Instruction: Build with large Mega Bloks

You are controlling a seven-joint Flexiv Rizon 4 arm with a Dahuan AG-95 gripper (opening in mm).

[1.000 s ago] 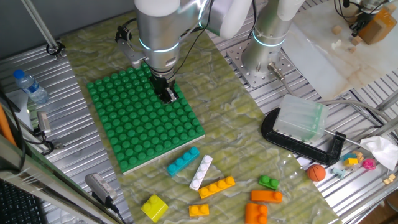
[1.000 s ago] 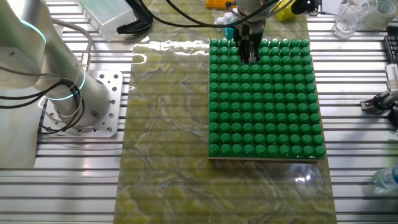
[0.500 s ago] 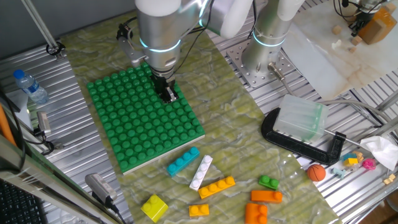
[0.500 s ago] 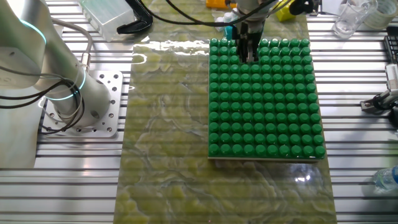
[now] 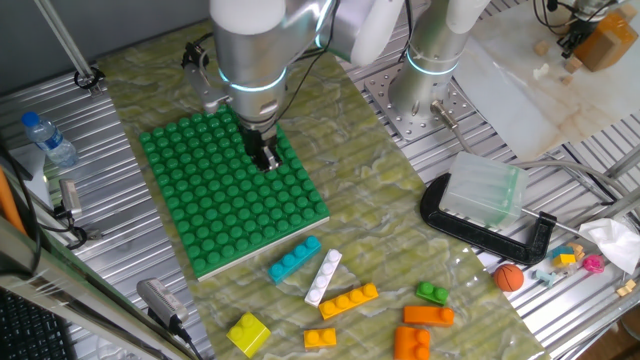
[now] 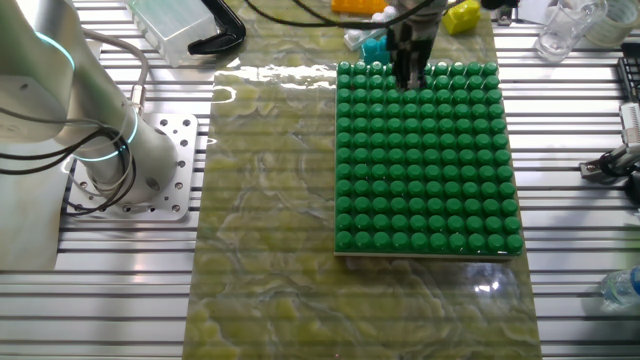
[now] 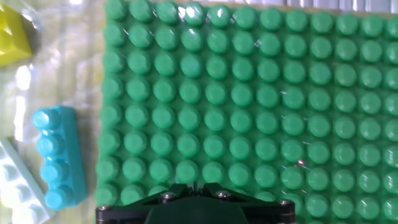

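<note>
The green studded baseplate [image 5: 232, 193] lies on a yellow-green marbled mat [image 5: 370, 215] that covers the middle of the slatted metal surface [image 5: 560, 320]. The gripper [image 5: 264, 157] hangs over the baseplate, toward its edge nearest the loose teal and white bricks. The dark fingers [image 5: 262, 152] point down at the studs and carry no brick; they look drawn close together, but whether they are fully clenched cannot be told from any view. In the hand view only the dark underside of the gripper shows at the bottom edge, above rows of bare green studs.

The loose bricks lie on the mat beyond the baseplate's near edge in the first fixed view. Just beside that edge sit a teal four-stud brick [image 5: 294, 259] and a white four-stud brick [image 5: 323, 276], almost touching each other. A little farther from the baseplate lie a long orange brick [image 5: 349, 298], a small orange brick [image 5: 320, 338] and a yellow brick [image 5: 248, 333]. Farther still, toward the mat's corner, are a small green brick [image 5: 432, 293] and two more orange bricks [image 5: 426, 316], [image 5: 411, 343].

Well apart from the baseplate, a clear plastic box [image 5: 483, 193] rests on a black clamp [image 5: 495, 232], with a small orange ball [image 5: 508, 276] near it. A water bottle [image 5: 48, 138] lies on the surface on the baseplate's opposite side.
</note>
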